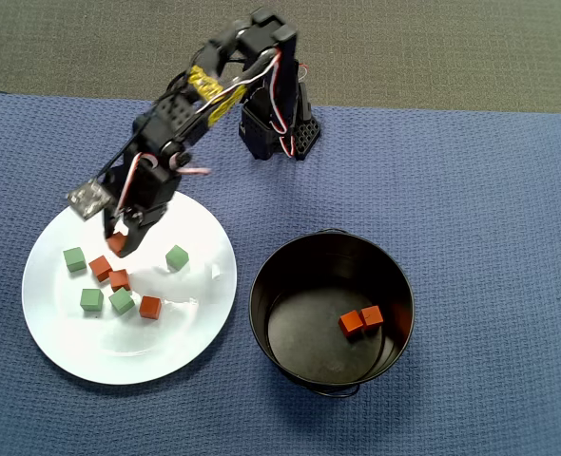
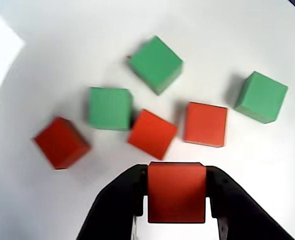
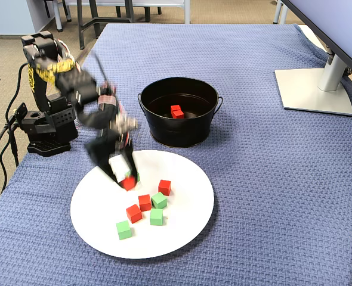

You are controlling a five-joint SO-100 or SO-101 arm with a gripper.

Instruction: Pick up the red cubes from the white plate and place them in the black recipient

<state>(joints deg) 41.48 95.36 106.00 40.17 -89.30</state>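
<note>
Pincer (image 2: 177,200) at the bottom centre of the wrist view, its two black fingers pressed against opposite faces of one red cube (image 2: 176,191), which sits squarely between them. In the overhead view we see the same held cube (image 1: 117,243) at the upper left of the white plate (image 1: 181,356), low over the surface; we cannot tell whether it has left the plate.

Just above the pincer in the wrist view lie three more red cubes (image 2: 152,133) and three green cubes (image 2: 156,64), close together but mostly apart; a fourth green cube (image 1: 177,257) shows in the overhead view, nearer the plate's right side.

At the lower right of the overhead view stands the black recipient (image 1: 261,294), just beside the plate, with two red cubes (image 1: 360,320) touching each other on its floor.

We judge the cubes light, stiff and matte, so not slippery. Flat parallel faces give the best hold, fingers centred, as here. The plate looks smooth, so neighbouring cubes may slide if nudged.
</note>
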